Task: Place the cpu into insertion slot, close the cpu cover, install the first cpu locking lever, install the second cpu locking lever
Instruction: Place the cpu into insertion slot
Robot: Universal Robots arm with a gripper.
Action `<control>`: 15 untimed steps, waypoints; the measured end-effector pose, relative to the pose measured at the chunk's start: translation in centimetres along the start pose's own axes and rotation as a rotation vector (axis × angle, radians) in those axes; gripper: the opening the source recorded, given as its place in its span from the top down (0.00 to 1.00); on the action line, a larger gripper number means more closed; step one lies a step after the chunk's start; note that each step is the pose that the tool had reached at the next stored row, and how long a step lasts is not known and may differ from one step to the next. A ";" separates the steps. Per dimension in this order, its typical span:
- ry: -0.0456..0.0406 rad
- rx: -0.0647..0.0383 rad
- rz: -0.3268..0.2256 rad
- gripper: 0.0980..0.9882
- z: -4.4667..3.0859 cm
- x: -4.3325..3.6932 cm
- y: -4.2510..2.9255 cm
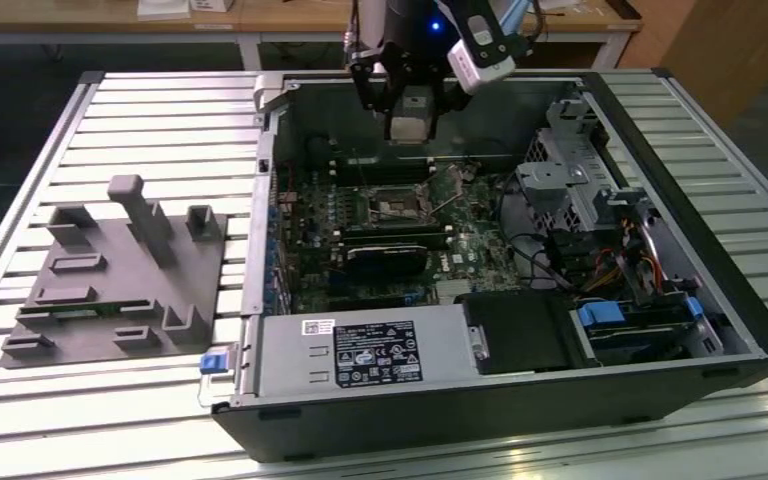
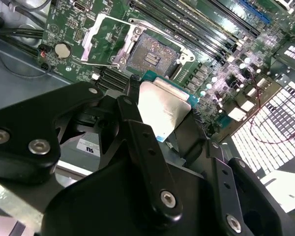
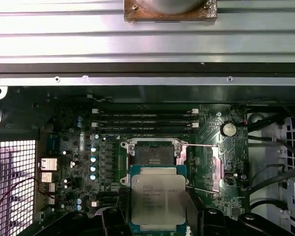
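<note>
The hand [image 1: 408, 118] is clenched on the cpu [image 2: 163, 112], one finger [image 2: 137, 128] on each of two opposite edges. The cpu is held flat with its silvery metal top facing the wrist cameras, and its green edge shows at the border.

The cpu is in the air above the insertion slot [image 3: 152, 155], apart from it and not seated. In the exterior view the hand hangs over the far wall of the open computer case [image 1: 491, 410], higher than the insertion slot and beyond it.

The insertion slot is uncovered; its dark contact field is exposed in both wrist views. The cpu cover [image 2: 91, 42] is swung open and stands tilted on one side of the insertion slot, hinged at the slot's rim.

The long black memory slots [image 3: 145, 118] run parallel just beside the insertion slot on the green board.

A grey moulded fixture [image 1: 117, 270] rests on the slatted table [image 1: 131, 110], outside the case and well apart from the insertion slot.
</note>
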State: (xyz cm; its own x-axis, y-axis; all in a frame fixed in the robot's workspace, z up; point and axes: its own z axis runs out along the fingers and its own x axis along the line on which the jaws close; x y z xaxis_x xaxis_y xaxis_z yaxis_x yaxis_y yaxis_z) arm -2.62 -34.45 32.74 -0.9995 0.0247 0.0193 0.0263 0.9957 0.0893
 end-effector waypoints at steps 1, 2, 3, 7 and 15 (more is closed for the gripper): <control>0.0000 0.000 0.000 0.51 0.13 0.00 -0.01; 0.0000 0.000 0.000 0.51 0.26 0.00 -0.02; 0.0000 0.000 0.000 0.51 0.39 -0.01 -0.03; 0.0000 0.000 0.000 0.51 0.94 -0.02 -0.08; 0.0000 0.000 0.000 0.51 2.05 -0.04 -0.18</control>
State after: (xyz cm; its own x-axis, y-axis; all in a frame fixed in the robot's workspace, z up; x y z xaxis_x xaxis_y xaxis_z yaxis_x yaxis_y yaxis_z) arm -2.63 -34.45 30.68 -0.9995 0.0248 0.0193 0.0264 0.9956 0.0893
